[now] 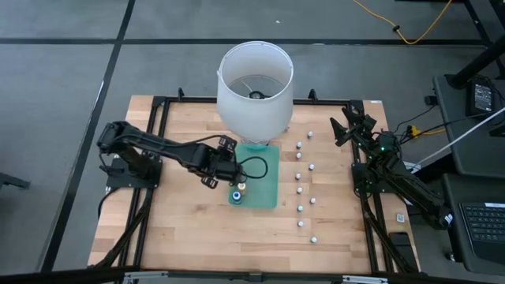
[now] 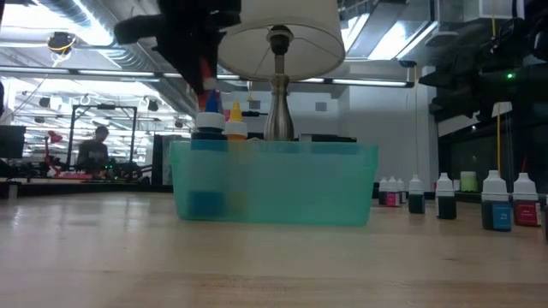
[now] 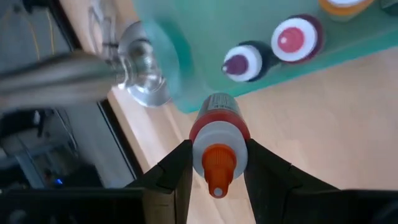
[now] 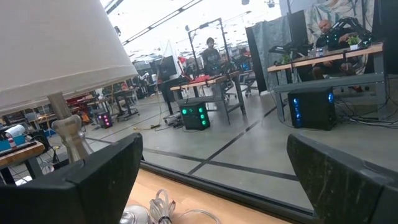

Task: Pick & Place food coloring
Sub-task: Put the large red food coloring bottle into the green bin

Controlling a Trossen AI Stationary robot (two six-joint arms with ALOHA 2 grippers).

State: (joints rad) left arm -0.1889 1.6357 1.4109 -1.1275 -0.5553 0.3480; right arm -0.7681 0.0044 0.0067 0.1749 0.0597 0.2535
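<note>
My left gripper (image 3: 217, 148) is shut on a small red food coloring bottle (image 3: 215, 115) with an orange cap. It hangs over the left edge of the teal tray (image 1: 264, 177); in the high view the gripper (image 1: 229, 175) is at that edge. At least four bottles stand upright in the tray: a purple-capped one (image 3: 240, 63), a red-capped one (image 3: 293, 38), an orange-capped one (image 3: 344, 5) and a blue-capped one. Several more bottles (image 1: 300, 189) stand in rows on the wood, right of the tray. My right gripper (image 4: 217, 186) waits open at the table's far right corner (image 1: 353, 130). My left gripper pinches the red bottle between its two fingers (image 3: 180, 168) at the white shoulder (image 3: 200, 140), just below the orange cap. The fingers slant down from the table's left. The bottle is lifted clear and tilted, cap toward the wrist and base toward the tray.
A lamp with a white shade (image 1: 254, 83) stands at the tray's far end, its metal stem (image 2: 278, 103) rising behind the tray and its cord (image 1: 254, 167) coiled on the wood by its base. A black frame (image 1: 158, 150) rims the table. There is bare wood at the near edge.
</note>
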